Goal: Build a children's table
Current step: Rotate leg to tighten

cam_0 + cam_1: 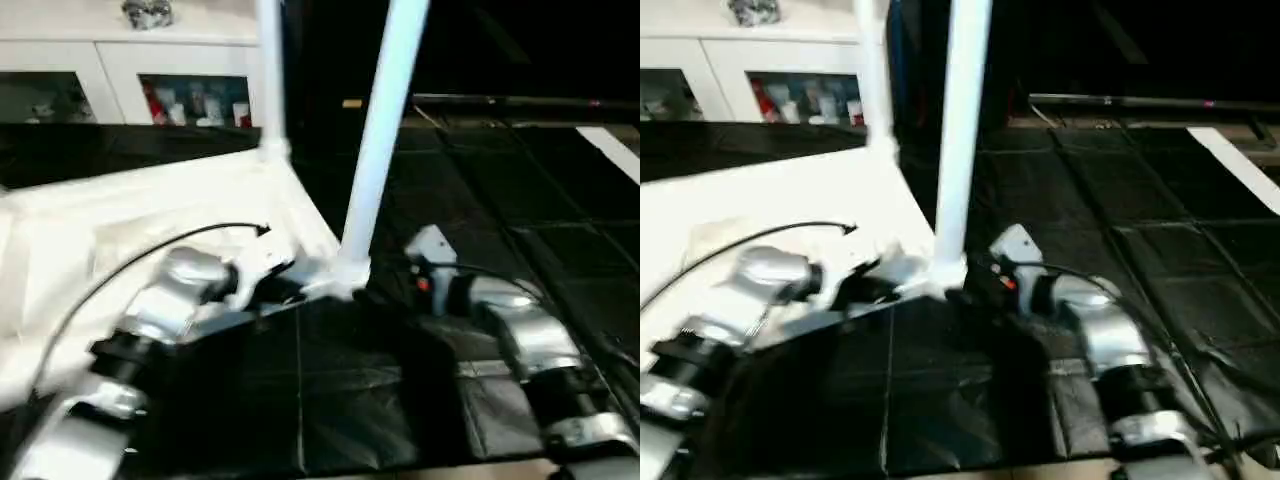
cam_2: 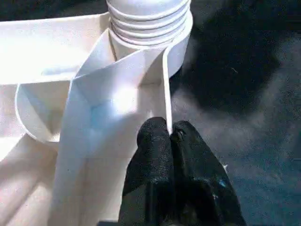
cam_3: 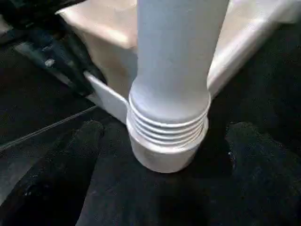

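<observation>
The white tabletop (image 1: 120,225) lies underside up on black floor mats. Two white legs stand upright in its corner sockets: one at the far corner (image 1: 268,70), one at the near corner (image 1: 385,130). My left gripper (image 2: 170,129) is shut on the thin rim wall of the tabletop (image 2: 117,103), just beside the near leg's ribbed end (image 2: 150,19). In the head views that gripper (image 1: 285,290) sits at the near corner. My right gripper (image 3: 167,134) is open, its black fingers (image 3: 70,160) standing apart on either side of the near leg's ribbed base (image 3: 169,127) without touching it.
A white cabinet with glass doors (image 1: 120,70) stands behind the tabletop. Black mats (image 1: 500,180) cover the floor to the right, with a white strip (image 1: 615,150) at the far right. A thin black cable (image 1: 150,250) arcs over my left forearm.
</observation>
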Robot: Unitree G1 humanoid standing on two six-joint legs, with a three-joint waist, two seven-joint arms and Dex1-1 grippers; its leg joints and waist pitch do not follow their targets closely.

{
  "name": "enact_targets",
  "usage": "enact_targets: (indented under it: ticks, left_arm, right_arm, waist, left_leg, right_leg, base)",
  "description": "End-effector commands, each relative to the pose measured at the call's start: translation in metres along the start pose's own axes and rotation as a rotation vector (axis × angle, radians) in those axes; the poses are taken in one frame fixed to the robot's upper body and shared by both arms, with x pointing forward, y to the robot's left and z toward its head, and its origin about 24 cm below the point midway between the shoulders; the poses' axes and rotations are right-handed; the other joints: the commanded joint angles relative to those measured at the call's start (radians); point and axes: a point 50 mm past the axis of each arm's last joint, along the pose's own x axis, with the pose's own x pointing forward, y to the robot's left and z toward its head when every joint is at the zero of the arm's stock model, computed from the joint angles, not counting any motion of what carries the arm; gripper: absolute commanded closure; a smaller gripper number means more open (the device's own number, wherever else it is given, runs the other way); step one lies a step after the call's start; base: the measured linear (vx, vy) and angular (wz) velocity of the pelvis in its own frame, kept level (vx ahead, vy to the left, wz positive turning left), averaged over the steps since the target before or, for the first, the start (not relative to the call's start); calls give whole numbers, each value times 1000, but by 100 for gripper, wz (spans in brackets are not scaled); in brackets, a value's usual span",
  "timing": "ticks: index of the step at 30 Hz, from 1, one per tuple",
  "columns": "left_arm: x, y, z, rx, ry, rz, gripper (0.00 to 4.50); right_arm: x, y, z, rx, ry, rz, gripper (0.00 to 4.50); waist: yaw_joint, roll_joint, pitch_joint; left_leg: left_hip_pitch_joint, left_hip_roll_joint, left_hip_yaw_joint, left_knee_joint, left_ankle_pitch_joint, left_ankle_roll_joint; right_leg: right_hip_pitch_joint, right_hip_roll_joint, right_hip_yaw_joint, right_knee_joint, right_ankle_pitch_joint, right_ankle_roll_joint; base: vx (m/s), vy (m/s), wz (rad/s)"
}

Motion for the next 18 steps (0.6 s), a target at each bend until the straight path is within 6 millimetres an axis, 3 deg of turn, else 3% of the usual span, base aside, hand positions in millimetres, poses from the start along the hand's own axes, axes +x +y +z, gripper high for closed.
enact_targets:
  ticks: [1,6,12,16,18]
  left_arm:
    - [2,-2,14,96,-13,-84,450]
    - [-1,-11,7,155,9,-220,450]
    - [1,-16,5,203,31,-296,450]
    - [0,-17,4,223,38,-318,450]
    - [0,-17,3,233,44,-325,450]
  right_arm:
    - [-3,-1,10,-50,-15,42,4]
    - [-11,2,13,-89,12,211,4]
    - [-5,10,12,-147,47,352,4]
    - [0,13,11,-150,62,401,4]
    - [1,14,11,-145,63,411,39]
  waist:
    - [0,8,-62]
    - [14,-2,-61]
    - [29,-5,-62]
    - [29,-5,-62]
    - [30,-6,-63]
  left_leg:
    - [4,24,2,-62,-195,46]
    - [7,28,6,-61,-200,50]
    - [7,29,5,-60,-198,46]
    - [5,29,4,-61,-194,42]
    - [6,29,4,-61,-194,40]
  right_leg:
    - [59,-53,53,-67,-159,-219]
    - [56,-56,53,-66,-176,-226]
    - [53,-59,54,-65,-210,-214]
    - [54,-58,53,-64,-204,-210]
    - [54,-58,53,-63,-200,-215]
  base:
    - [0,0,0]
    - [0,0,0]
    - [0,0,0]
    - [0,0,0]
    - [0,0,0]
